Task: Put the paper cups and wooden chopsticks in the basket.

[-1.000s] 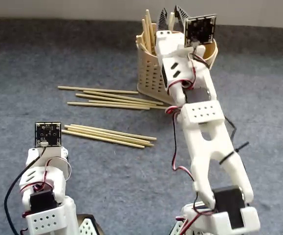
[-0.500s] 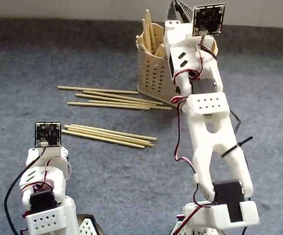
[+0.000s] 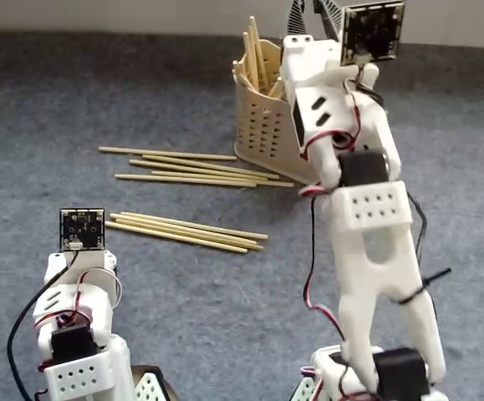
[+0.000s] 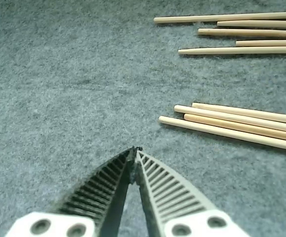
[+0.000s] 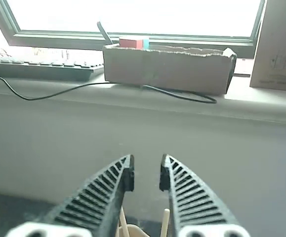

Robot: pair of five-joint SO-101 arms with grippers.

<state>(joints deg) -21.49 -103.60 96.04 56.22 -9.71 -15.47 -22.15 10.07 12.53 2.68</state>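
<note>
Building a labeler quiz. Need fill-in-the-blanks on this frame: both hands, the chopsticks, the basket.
1. The left hand is ___, with nothing in it.
2. The right hand is ___, raised above the basket.
3. The loose chopsticks lie on the carpet in ___ groups.

Missing words: shut; open; two.

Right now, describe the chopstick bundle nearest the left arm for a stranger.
On the grey table, find the cream slotted basket at the far side. Of the two chopstick groups before it, yours is the tighter bundle nearer the left arm, lying clear of the basket; the other group reaches its base.
</note>
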